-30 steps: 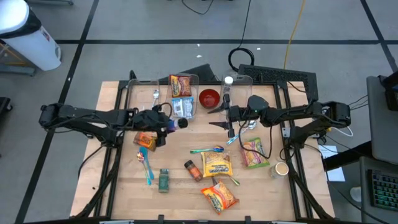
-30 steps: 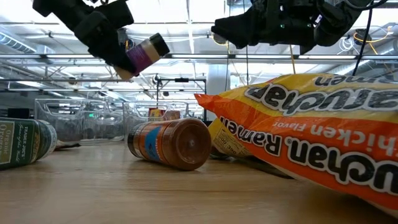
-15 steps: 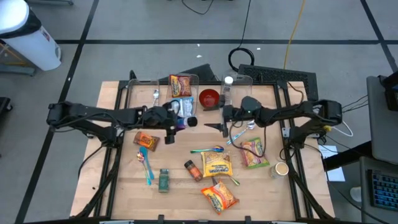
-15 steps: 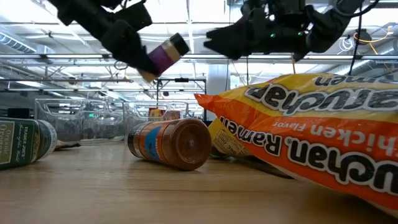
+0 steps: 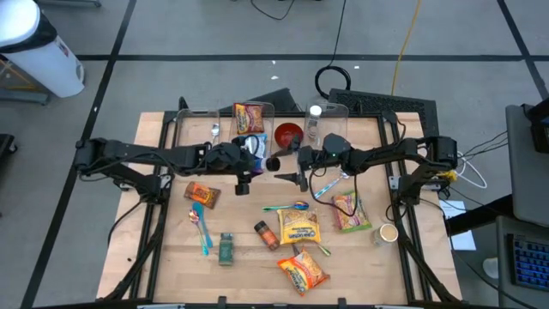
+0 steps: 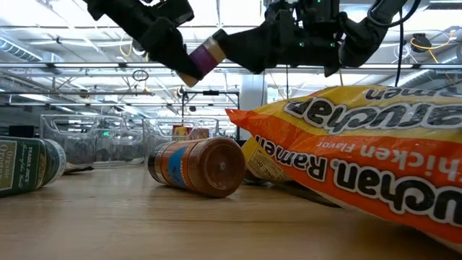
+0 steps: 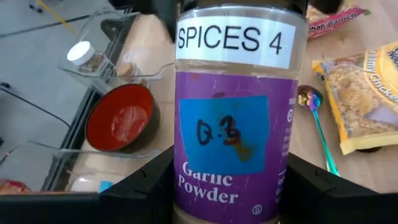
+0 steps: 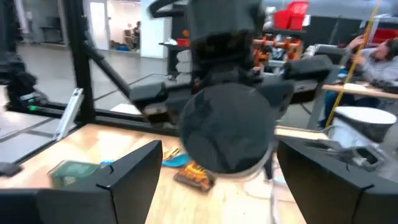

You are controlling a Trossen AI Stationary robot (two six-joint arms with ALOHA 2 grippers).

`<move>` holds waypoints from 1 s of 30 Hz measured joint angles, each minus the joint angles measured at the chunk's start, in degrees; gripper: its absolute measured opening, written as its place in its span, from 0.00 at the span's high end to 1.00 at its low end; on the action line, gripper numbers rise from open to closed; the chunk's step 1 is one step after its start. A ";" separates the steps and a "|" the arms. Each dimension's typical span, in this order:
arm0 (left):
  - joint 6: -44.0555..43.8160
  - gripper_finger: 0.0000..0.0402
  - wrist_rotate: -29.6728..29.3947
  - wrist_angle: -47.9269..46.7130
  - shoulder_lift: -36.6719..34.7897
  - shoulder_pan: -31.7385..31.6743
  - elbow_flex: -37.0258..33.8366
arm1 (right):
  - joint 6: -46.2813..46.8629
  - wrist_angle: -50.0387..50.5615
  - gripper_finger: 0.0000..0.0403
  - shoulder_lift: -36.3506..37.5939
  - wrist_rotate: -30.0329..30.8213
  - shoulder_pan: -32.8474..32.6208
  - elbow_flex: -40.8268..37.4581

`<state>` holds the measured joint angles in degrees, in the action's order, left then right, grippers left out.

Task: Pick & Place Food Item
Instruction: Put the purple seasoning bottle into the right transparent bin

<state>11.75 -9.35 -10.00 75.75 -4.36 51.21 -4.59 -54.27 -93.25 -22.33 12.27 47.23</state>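
- Left pincer (image 5: 257, 163) clenched on garlic powder jar (image 5: 262, 163), held above bench (image 5: 171, 257) centre, near red bowl (image 5: 289, 134).
- Right pincer (image 5: 292, 166) spread wide around jar's black cap (image 8: 227, 134), not yet gripping.

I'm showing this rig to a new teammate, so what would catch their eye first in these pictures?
First, the handoff in mid-air above the table's middle: the left gripper holds a purple garlic powder jar, its dark cap toward the open right gripper. Next, in the low view, the big ramen packet at right, with a brown spice jar lying beside it.
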 joint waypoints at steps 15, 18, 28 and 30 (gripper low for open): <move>-0.25 0.48 1.62 2.10 0.04 -0.54 -0.10 | -1.22 -2.50 0.23 0.15 2.66 -0.79 -0.01; -0.22 0.48 1.64 2.80 0.04 -0.56 -0.12 | -1.22 -2.57 0.25 0.15 2.71 -0.79 -0.01; -0.24 0.48 1.84 2.77 0.04 -0.54 -0.14 | -2.44 -3.26 0.45 0.15 2.91 -0.76 -0.03; -0.51 0.48 1.82 2.77 0.00 -0.56 -0.14 | -2.80 -3.36 0.50 0.15 3.04 -0.74 -0.03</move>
<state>11.25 -7.53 -7.23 75.75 -4.93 51.07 -7.39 -57.63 -93.10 -19.29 11.53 47.20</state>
